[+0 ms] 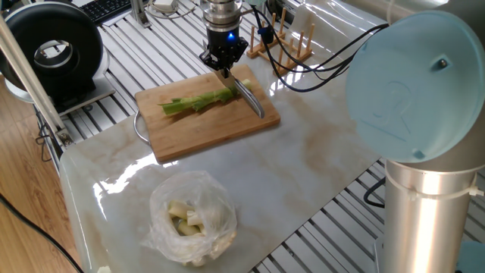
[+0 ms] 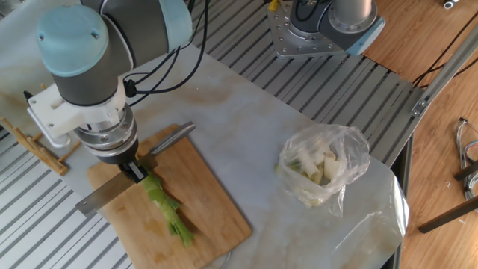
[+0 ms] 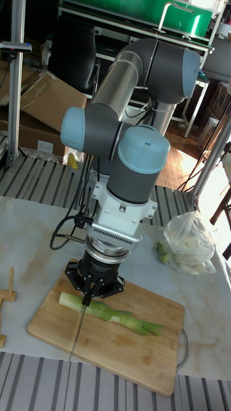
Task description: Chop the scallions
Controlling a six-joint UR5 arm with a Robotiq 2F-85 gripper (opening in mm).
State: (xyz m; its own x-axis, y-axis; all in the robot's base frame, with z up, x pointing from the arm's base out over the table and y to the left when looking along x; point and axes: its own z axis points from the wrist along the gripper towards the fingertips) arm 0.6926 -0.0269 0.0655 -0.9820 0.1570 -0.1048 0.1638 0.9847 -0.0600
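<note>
— What's on the worktop point(image 1: 303, 152) from your screens?

— Largest first: I see the cutting board point(image 1: 204, 125) under the fingers point(image 3: 89, 289), which are clamped on a knife point(image 2: 112, 190), its blade edge down on the board. The clear plastic bag point(image 2: 325, 168) of pale pieces sits well away from them.

— And the scallions point(image 3: 109, 313)?

— One stalk lying flat on the board, directly below the fingers; the blade crosses its pale end, the leafy end points away.

— Any labels?

— None I can read from here.
</note>
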